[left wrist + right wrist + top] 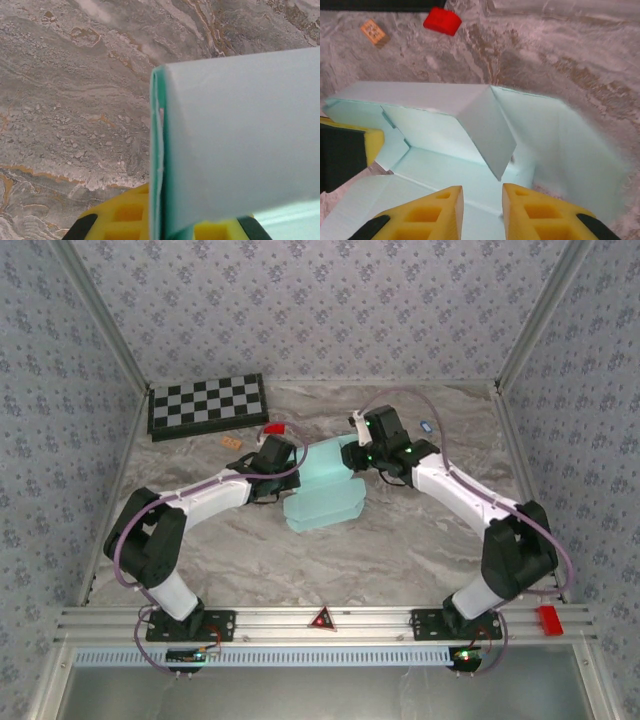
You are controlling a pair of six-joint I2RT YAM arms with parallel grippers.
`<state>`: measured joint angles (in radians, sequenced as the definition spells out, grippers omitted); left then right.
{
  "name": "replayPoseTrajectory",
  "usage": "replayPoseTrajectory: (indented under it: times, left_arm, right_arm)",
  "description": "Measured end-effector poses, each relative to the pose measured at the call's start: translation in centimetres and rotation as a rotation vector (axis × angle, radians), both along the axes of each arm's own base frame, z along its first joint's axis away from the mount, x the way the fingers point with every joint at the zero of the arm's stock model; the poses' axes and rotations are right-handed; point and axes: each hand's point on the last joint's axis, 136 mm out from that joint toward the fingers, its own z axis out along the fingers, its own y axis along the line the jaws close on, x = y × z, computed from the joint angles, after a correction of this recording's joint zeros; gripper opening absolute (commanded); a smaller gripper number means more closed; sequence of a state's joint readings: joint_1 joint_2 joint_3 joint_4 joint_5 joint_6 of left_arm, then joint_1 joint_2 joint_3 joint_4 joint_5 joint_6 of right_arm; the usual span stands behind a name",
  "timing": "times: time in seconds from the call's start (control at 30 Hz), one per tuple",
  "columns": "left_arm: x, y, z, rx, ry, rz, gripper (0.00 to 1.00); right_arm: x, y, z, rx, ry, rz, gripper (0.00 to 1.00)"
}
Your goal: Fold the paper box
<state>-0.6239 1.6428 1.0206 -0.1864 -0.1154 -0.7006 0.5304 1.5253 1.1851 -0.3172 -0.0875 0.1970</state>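
Note:
The paper box (325,495), pale light-blue cardboard, lies partly folded at the middle of the table. My left gripper (283,465) is at its left end. In the left wrist view that gripper (162,222) is shut on an upright wall of the paper box (240,135), with a yellow finger (117,215) on each side of the cardboard. My right gripper (358,453) is over the box's far right part. In the right wrist view it (482,197) stands open well above the box floor (445,170), nothing between its fingers. A loose flap (487,130) tilts inward just ahead of them.
A black-and-white checkerboard (207,405) lies at the back left. A small red piece (274,428) and a tan block (232,442) sit behind the left gripper; the right wrist view has the red piece (442,21) and tan block (374,32) too. Walls close in both sides.

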Motion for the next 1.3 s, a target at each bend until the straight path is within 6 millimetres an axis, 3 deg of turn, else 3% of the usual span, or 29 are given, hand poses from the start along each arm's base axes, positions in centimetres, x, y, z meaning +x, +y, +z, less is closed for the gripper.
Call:
replayPoseTrajectory:
  times: [0.27,0.5,0.67,1.0,1.3]
  left_arm:
    - [-0.1,0.1,-0.2,0.006,0.007,0.000,0.00]
    - [-0.1,0.1,-0.2,0.006,0.007,-0.001,0.00]
    - [-0.2,-0.1,-0.2,0.002,0.010,-0.014,0.00]
    - [-0.3,-0.3,-0.2,-0.001,0.013,-0.031,0.00]
    - [-0.3,-0.3,-0.2,0.001,0.012,-0.034,0.00]
  right_arm:
    - [0.2,-3.1,2.4,-0.016,-0.080,-0.091,0.28]
    - [1.9,-8.3,1.0,-0.036,-0.047,-0.245,0.27]
    - [2.9,-10.4,-0.4,-0.024,-0.006,-0.277,0.27]
    - [3.3,-8.7,-5.5,-0.015,0.117,-0.135,0.29]
    - [2.5,-5.9,-5.3,0.014,0.117,-0.001,0.31]
